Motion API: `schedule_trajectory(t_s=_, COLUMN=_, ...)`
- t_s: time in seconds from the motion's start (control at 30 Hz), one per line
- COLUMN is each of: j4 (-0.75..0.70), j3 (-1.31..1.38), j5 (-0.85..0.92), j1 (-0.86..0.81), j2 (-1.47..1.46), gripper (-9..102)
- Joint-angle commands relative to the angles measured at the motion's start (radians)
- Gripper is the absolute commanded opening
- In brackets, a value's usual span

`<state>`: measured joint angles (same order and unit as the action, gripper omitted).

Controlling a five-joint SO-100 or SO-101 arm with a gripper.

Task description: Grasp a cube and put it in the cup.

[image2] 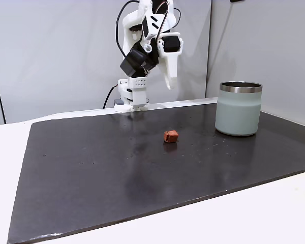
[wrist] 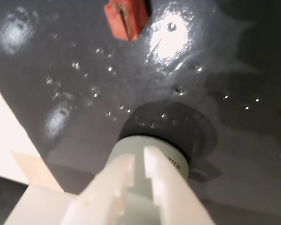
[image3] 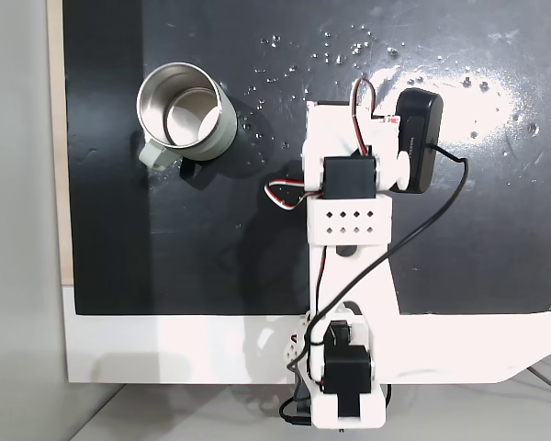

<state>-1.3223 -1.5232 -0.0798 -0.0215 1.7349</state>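
Open mat (image2: 117, 173) around the cube (image2: 171, 136) — cup (image2: 238, 109) apparently well aside.

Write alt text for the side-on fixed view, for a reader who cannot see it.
A white robot arm holds its gripper raised at the back of a dark mat, holding nothing. A tiny reddish-brown cube lies near the mat's middle, and a pale grey-green cup with a steel rim stands upright to the right.
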Motion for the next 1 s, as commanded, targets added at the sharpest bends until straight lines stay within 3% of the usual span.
schedule_trajectory(t_s=0.0, j4=-0.072, j3=0.166, j5=-0.026, j1=-0.026, j2=-0.086, gripper=0)
schedule_trajectory(t_s=0.37, j4=-0.21, j3=0.476, j5=-0.04, j1=-0.054, j2=-0.362, gripper=0)
schedule_trajectory(t_s=0.83, j4=-0.284, j3=0.649, j5=-0.052, j1=-0.055, j2=-0.52, gripper=1)
schedule_trajectory(t_s=0.97, j4=-0.288, j3=0.649, j5=-0.054, j1=-0.06, j2=-0.525, gripper=16)
